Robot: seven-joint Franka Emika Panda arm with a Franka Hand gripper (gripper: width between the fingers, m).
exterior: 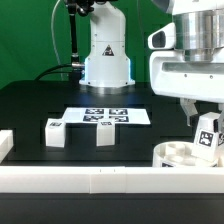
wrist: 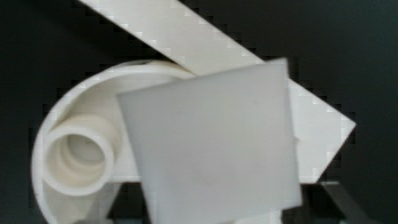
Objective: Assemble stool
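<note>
My gripper [exterior: 205, 120] is at the exterior view's right, shut on a white stool leg [exterior: 208, 137] with a black-and-white tag. It holds the leg tilted, just above the round white seat disc [exterior: 180, 156] that lies against the front rail. In the wrist view the held leg [wrist: 205, 140] fills the middle between the dark fingers [wrist: 349, 200]. The seat disc [wrist: 86, 140], with one round socket showing, lies just behind it. Two more tagged legs [exterior: 55, 132] [exterior: 105, 133] stand on the black table toward the exterior view's left.
The marker board [exterior: 105, 116] lies flat behind the two loose legs. A long white rail wall [exterior: 90, 182] runs along the front edge and also shows in the wrist view [wrist: 187, 35]. The robot base [exterior: 105, 55] stands at the back.
</note>
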